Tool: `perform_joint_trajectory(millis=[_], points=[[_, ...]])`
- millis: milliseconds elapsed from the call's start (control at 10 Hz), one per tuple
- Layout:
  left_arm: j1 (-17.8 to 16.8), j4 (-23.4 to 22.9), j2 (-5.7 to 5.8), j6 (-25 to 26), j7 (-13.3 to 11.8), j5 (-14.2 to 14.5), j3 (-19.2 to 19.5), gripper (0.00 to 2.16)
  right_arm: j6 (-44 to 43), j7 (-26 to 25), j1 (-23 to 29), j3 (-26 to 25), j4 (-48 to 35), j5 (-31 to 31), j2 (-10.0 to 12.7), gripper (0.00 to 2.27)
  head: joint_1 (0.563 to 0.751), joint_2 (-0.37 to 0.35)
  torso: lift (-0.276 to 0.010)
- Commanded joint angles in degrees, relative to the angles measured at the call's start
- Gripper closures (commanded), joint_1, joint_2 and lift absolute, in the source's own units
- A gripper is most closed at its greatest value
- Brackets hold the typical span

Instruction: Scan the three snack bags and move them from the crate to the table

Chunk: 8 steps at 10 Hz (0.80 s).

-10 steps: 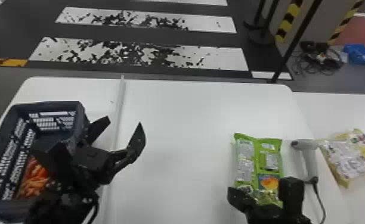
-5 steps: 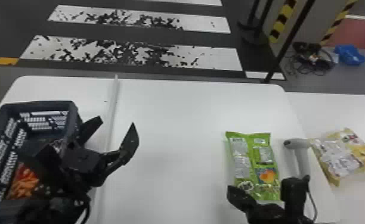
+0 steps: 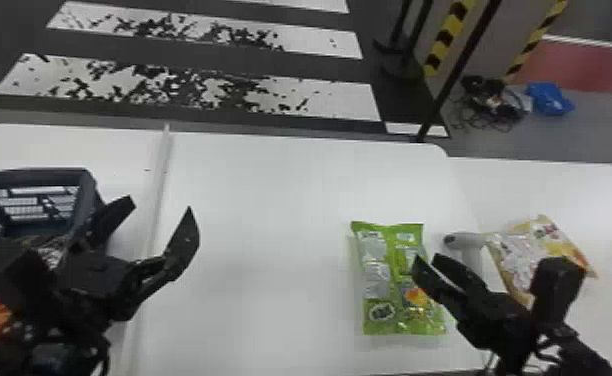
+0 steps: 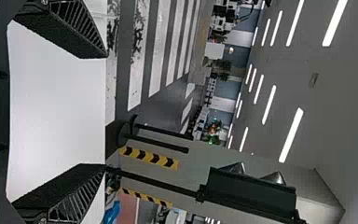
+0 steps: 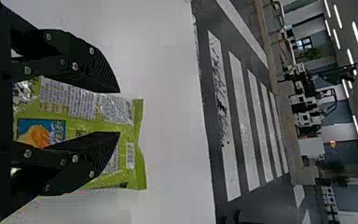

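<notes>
Got left gripper (image 3: pixel 160 205) open, well left of green snack bag (image 3: pixel 374 247); got right gripper (image 3: pixel 427 258) open above it.

In the left wrist view, the left gripper (image 3: pixel 160 202) has its two black fingers (image 4: pixel 65 30) spread wide, one at the top and one at the bottom, with the white table (image 4: pixel 56 107) between them. Beyond its far edge, white stripes (image 4: pixel 135 84) cross the dark floor. To the right stand yellow-and-black striped posts (image 4: pixel 149 157) and a black pole (image 4: pixel 154 182), near a blue bundle (image 4: pixel 112 212) on the floor. Farther off are green plants (image 4: pixel 221 70), under bright ceiling lights (image 4: pixel 291 135).
</notes>
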Motion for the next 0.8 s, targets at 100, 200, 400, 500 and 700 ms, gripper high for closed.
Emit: perform_joint_trajectory(millis=[100, 200, 400, 500, 700], points=[[-0.39, 0.33, -0.02, 0.04, -0.01, -0.18, -0.16, 0.03, -2.47, 1.00, -6.93, -2.22, 8.73, 7.24, -0.82, 0.09, 0.695, -0.262, -0.062], [-0.39, 0.16, -0.02, 0.04, 0.08, -0.27, -0.07, 0.03, -3.53, 0.73, -8.60, -2.22, 11.90, 8.56, -1.26, 0.09, 0.695, -0.292, -0.062], [-0.39, -0.20, 0.25, 0.22, 0.16, -0.27, 0.11, 0.03, -5.28, -0.41, -10.53, -3.01, 16.73, 9.70, -1.88, 0.11, 0.695, -0.330, -0.062], [-0.48, -0.46, 0.25, 0.57, 0.25, -0.27, -0.16, 0.03, -5.63, -0.85, -11.76, -3.45, 19.37, 10.40, -2.23, 0.11, 0.695, -0.346, -0.062], [-0.74, -1.07, 0.25, 1.63, 0.78, -0.27, -0.86, 0.03, -5.63, -1.02, -14.05, -4.77, 24.03, 10.49, -3.37, 0.11, 0.695, -0.350, -0.062]])
